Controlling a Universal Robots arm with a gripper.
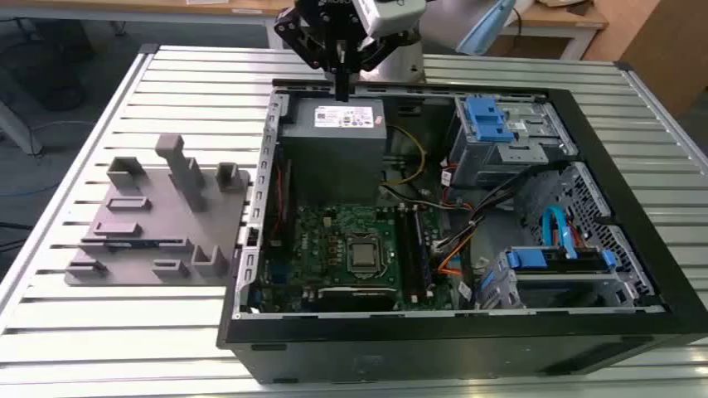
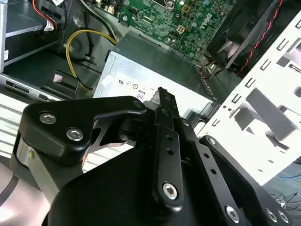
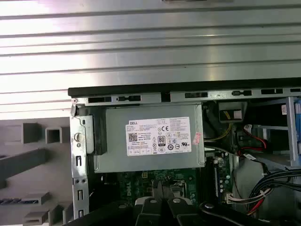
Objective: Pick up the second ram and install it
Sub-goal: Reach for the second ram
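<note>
The second ram (image 1: 142, 243) lies flat as a thin blue-green strip in the grey fixture plate (image 1: 133, 207), at the exterior view's left; the first wrist view shows the ram (image 3: 19, 201) on the plate too. My gripper (image 1: 341, 89) hangs above the far end of the open computer case, over the grey power supply (image 1: 332, 133). Its black fingers are shut with nothing between them, also seen in the first wrist view (image 3: 162, 197) and the second wrist view (image 2: 162, 96). The green motherboard (image 1: 327, 240) with its long memory slots (image 1: 412, 249) lies nearer in the case.
The silver-grey case wall (image 1: 257, 215) stands between the fixture plate and the motherboard. Blue drive cages (image 1: 487, 124) and loose cables (image 1: 476, 215) fill the case at the exterior view's right. Tall grey posts (image 1: 182, 170) rise from the fixture. Everything rests on a slatted metal table (image 1: 122, 332).
</note>
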